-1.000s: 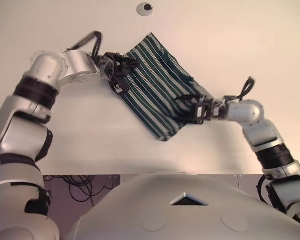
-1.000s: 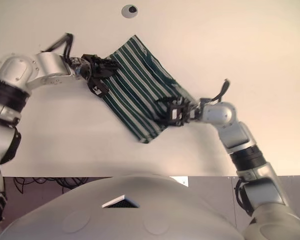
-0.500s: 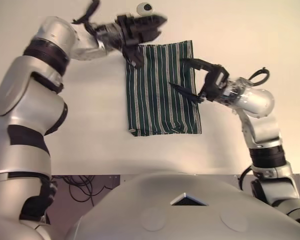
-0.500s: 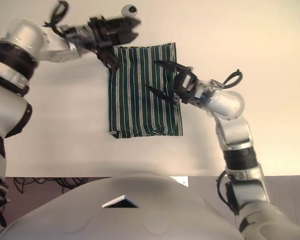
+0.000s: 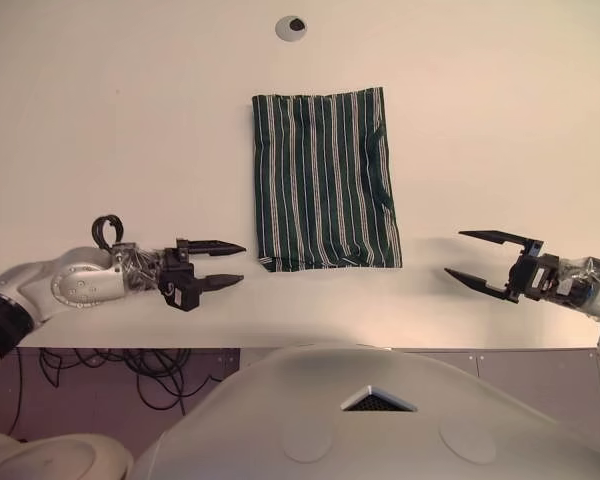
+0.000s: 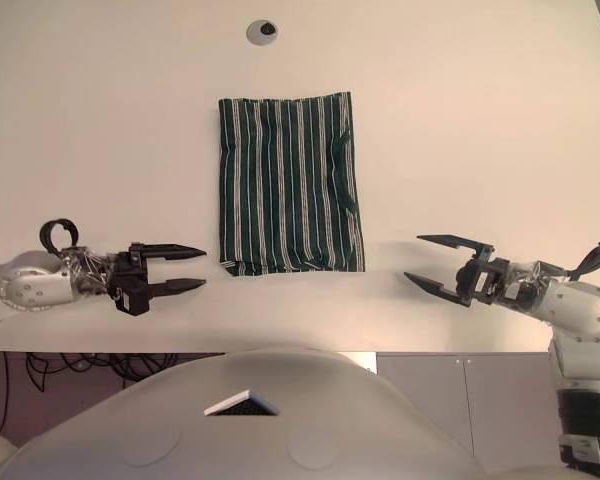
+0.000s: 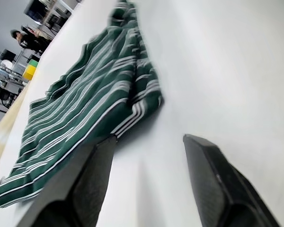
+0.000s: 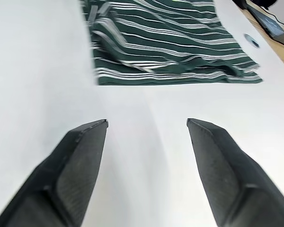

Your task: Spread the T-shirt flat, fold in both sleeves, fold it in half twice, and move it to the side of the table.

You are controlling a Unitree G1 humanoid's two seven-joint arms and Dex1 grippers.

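T-shirt (image 5: 325, 180), folded into a striped green rectangle, lies mid-way across the table (image 5: 130, 150), near a round port (image 5: 291, 27). The wrist views show its stacked layers at the near hem, which the head views flatten. Half a second ago both grippers were up at the cloth; now the left gripper (image 5: 242, 262) and right gripper (image 5: 453, 253) sit low along the near table edge, either side of it, tips pointing inward, jaws spread and empty

left hand (image 5: 232, 264) open, right hand (image 5: 470, 258) open, both low
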